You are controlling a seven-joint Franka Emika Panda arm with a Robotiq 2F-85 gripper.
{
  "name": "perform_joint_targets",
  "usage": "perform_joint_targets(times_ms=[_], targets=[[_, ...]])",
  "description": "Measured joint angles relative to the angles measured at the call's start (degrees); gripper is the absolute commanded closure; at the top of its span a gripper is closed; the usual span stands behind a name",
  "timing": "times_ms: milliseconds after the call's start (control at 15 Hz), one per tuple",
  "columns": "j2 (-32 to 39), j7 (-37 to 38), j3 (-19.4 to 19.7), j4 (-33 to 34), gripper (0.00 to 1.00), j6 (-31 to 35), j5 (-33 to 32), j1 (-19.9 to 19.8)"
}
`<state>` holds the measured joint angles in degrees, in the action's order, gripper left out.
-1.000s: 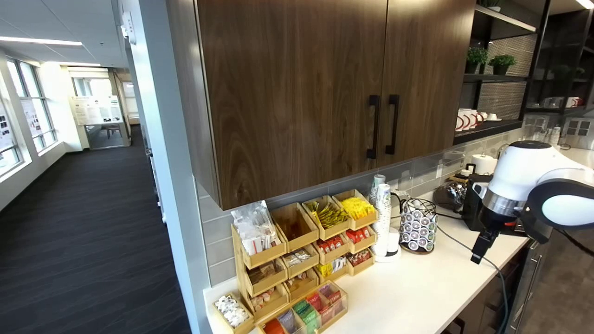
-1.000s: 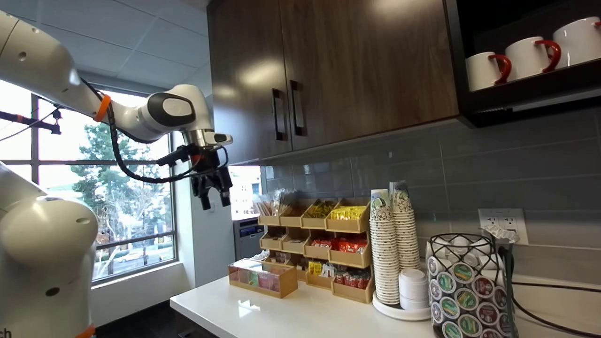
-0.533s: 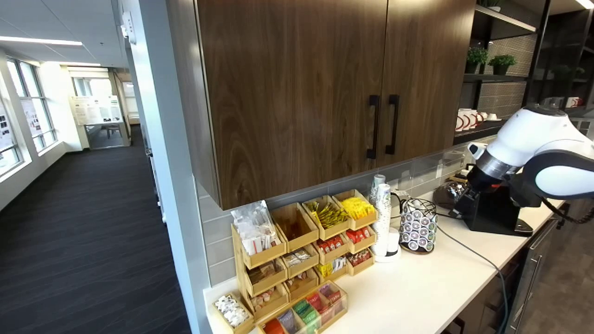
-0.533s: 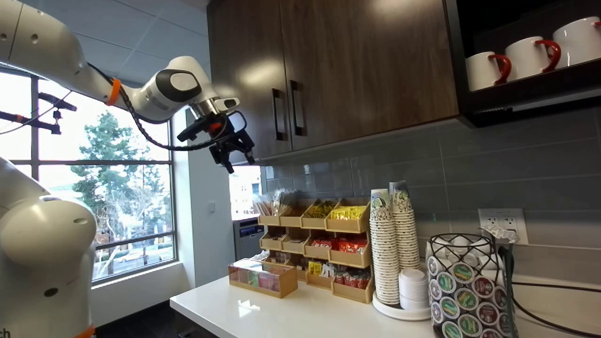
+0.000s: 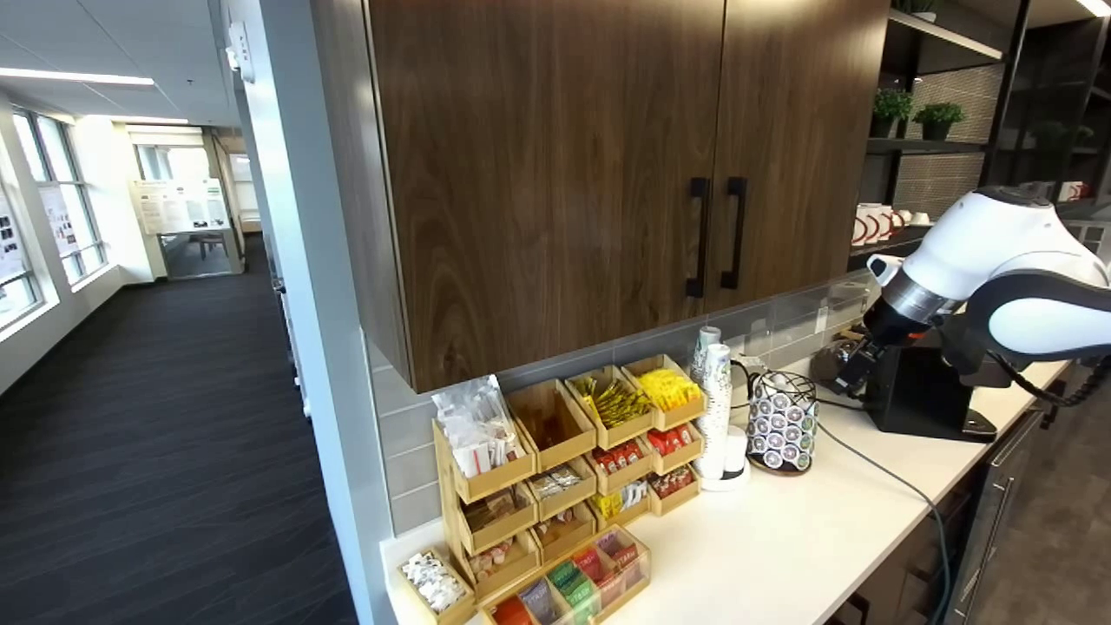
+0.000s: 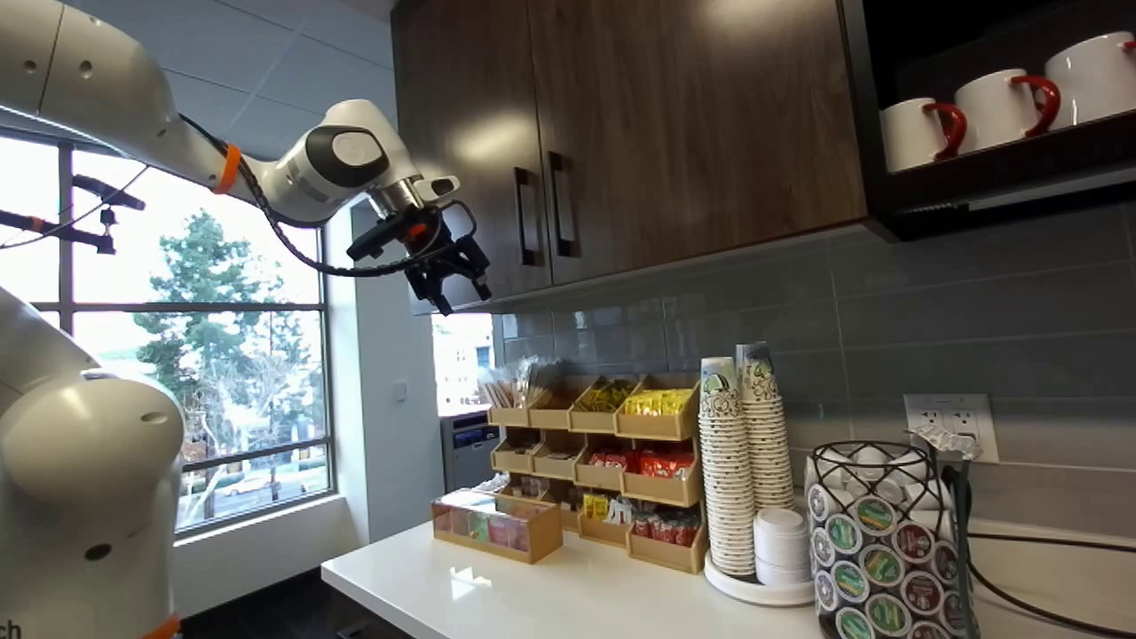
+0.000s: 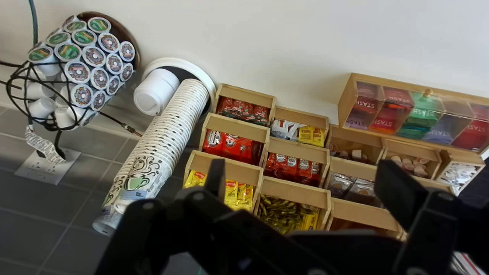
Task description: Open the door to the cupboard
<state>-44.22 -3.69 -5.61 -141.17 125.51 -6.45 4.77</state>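
1. Black gripper [image 6: 463, 300] in an exterior view: fingers well apart, spread from nine to three in the wrist view, nothing held, tips aimed toward five o'clock.
2. Twin panel [image 6: 470, 133]: closed, with a bar handle [image 6: 525, 217] at its three o'clock edge; likely not the one wanted.
3. Door handle [image 6: 561, 206]: slim, black, long axis twelve to six, just beside the bar handle. From the gripper it lies between one and two o'clock, well apart; in an exterior view the handle [image 5: 734, 233] lies between ten and eleven.
4. Door [image 6: 697, 115]: closed on the cupboard [image 6: 627, 146], handle at its nine o'clock edge. Next probably calls for raising and levelling the gripper so its fingers straddle the upright bar; the twin's bar may crowd one finger.
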Motion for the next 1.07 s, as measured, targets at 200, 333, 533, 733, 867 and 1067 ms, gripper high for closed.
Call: perform_joint_targets(times_ms=[200, 333, 533, 733, 867, 1067], targets=[[0.2, 0.8, 0.7, 0.4, 0.00, 2.8, 1.5, 0.0], [0.9, 0.8, 2.1, 1.5, 0.00, 7.3, 2.4, 0.0], [3.6, -1.3, 4.9, 4.9, 0.00, 12.7, 3.9, 0.4], [7.5, -5.3, 7.7, 9.6, 0.00, 14.7, 6.4, 1.9], [9.9, -8.6, 9.8, 12.9, 0.00, 14.7, 9.7, 4.2], [12.9, -13.8, 12.9, 16.8, 0.00, 14.7, 15.4, 7.8]])
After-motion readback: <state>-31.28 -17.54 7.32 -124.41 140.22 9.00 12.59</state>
